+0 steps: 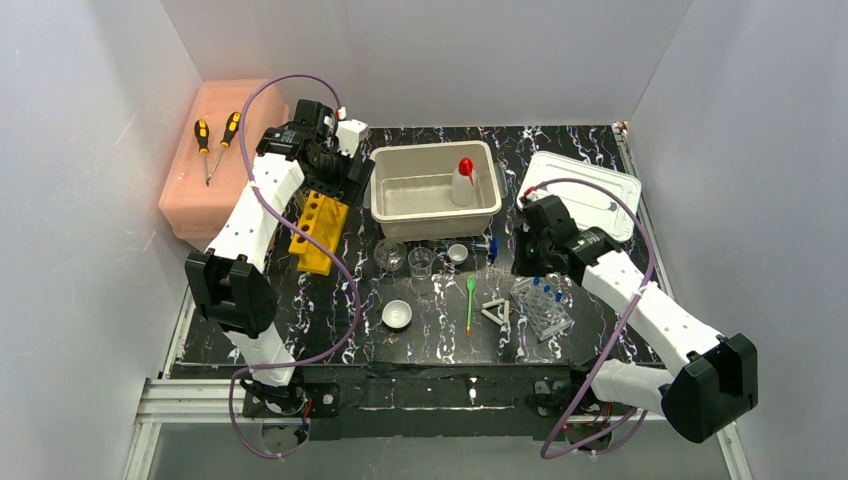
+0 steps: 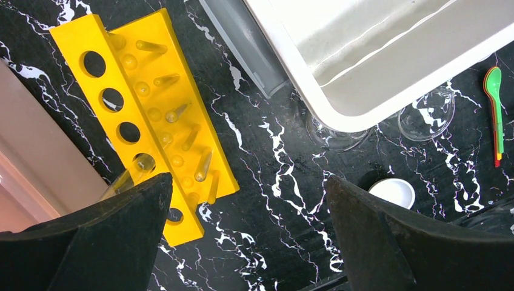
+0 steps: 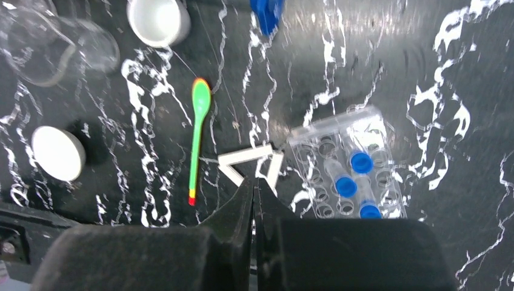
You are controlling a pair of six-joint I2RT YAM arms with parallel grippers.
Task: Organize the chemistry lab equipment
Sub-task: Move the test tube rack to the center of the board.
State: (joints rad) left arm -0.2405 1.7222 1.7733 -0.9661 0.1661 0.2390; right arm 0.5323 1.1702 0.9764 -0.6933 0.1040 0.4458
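Top external view: the yellow rack [image 1: 320, 230] is lying centre left, just beside the white tub [image 1: 430, 228]. The left gripper [image 2: 248, 188] is hanging wide open above the rack. The right gripper [image 3: 254, 191] is moving pinched together above the white triangle [image 3: 245, 154].

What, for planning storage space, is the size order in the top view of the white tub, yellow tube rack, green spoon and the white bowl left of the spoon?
1. white tub
2. yellow tube rack
3. green spoon and white bowl: unranked, the spoon is longer, the bowl wider.
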